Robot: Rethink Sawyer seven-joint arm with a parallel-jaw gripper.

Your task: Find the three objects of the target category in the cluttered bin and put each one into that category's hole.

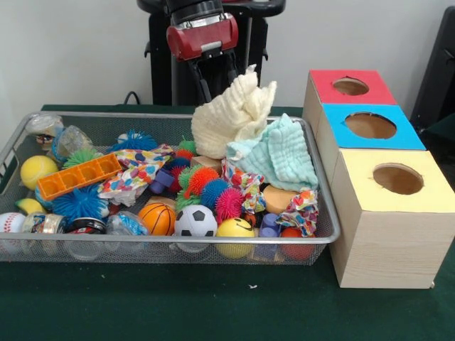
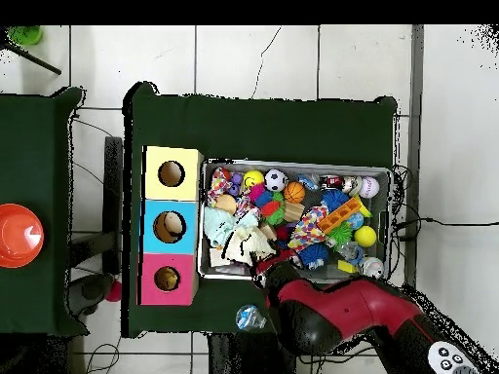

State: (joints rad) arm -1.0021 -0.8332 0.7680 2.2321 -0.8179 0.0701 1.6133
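Pale wall (image 1: 71, 50), white tiled floor (image 2: 448, 117), dark green table (image 2: 283, 127)

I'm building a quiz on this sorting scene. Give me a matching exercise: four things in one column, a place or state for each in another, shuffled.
Things:
1. cream cloth
2. soccer ball
3. orange tray
4. yellow-topped box

Places or states:
A. nearest the camera in the front view's row of boxes
B. lifted above the bin
C. at the bin's front wall
D. lying in the bin's left part, front view

Pairs: 1-B, 2-C, 3-D, 4-A
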